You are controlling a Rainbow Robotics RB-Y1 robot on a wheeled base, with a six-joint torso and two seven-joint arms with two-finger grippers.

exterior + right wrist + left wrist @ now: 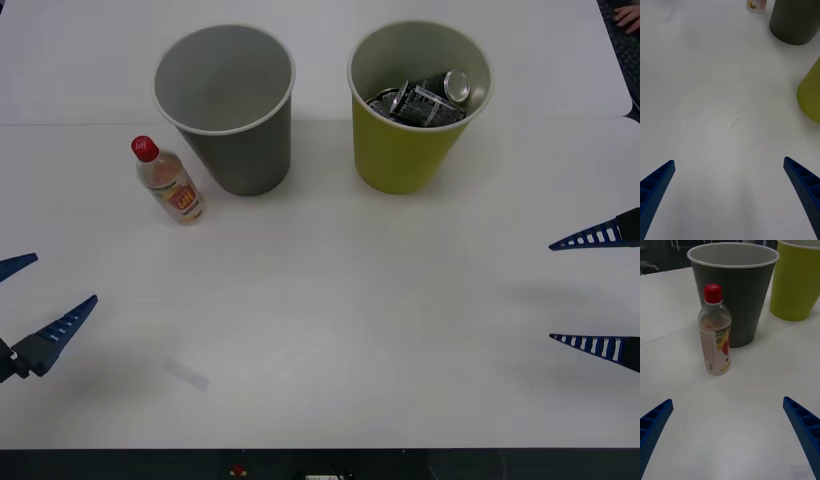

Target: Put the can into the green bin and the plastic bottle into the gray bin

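The plastic bottle (pixel 169 182) (pixel 715 335), clear with a red cap, stands upright on the white table just left of the gray bin (pixel 228 107) (pixel 732 288), which has nothing inside. The green bin (pixel 417 108) (pixel 797 281) stands to the right of the gray one, and several black-and-silver cans lie inside it. My left gripper (pixel 30 300) (pixel 728 435) is open near the table's left edge, in front of the bottle and apart from it. My right gripper (pixel 598 292) (pixel 730 195) is open at the right edge, holding nothing.
The white table (pixel 340 320) stretches between the two grippers in front of the bins. The bottle's base (pixel 756 5), the gray bin (pixel 795 20) and the green bin's side (pixel 810 93) sit far ahead in the right wrist view. A faint scuff (pixel 188 375) marks the near-left tabletop.
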